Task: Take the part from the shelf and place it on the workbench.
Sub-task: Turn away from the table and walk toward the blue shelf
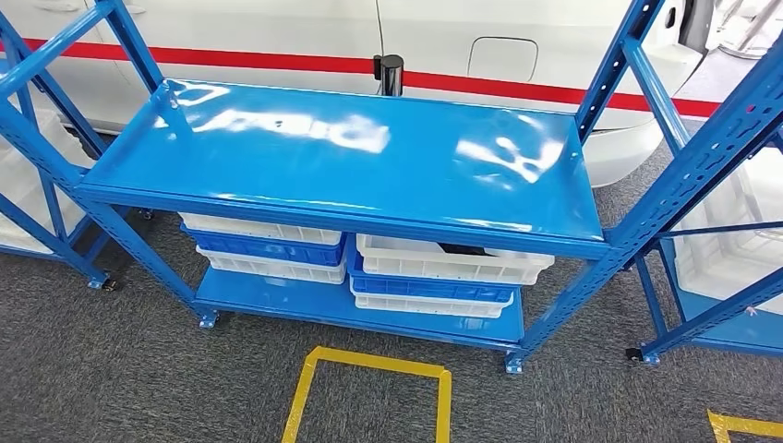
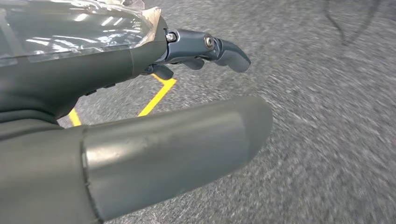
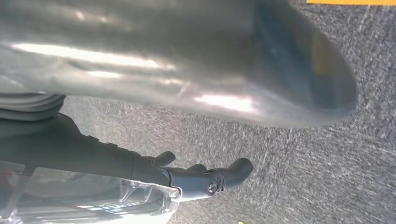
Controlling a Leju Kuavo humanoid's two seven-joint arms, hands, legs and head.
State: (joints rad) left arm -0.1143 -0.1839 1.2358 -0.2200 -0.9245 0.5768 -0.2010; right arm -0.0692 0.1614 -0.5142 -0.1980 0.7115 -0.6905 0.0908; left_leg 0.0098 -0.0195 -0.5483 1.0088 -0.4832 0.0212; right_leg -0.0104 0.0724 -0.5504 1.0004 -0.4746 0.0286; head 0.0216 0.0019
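The left hand [image 2: 140, 116] is seen over grey carpet floor [image 2: 327, 140], fingers apart, nothing held. The right hand [image 3: 187, 93] is open too. Ahead, white and blue plastic bins [image 1: 434, 272] are stacked under the shiny blue metal shelf [image 1: 351, 157]. A dark part [image 1: 462, 249] is glimpsed in the right top bin.

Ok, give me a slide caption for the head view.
Blue shelf with a bare top, stacked white and blue bins below, yellow floor tape in front.

floor: grey carpet [image 1: 111, 369], yellow tape square [image 1: 369, 388]
behind: white car [image 1: 277, 37], red stripe
light: glare on blue rack [image 1: 369, 157]
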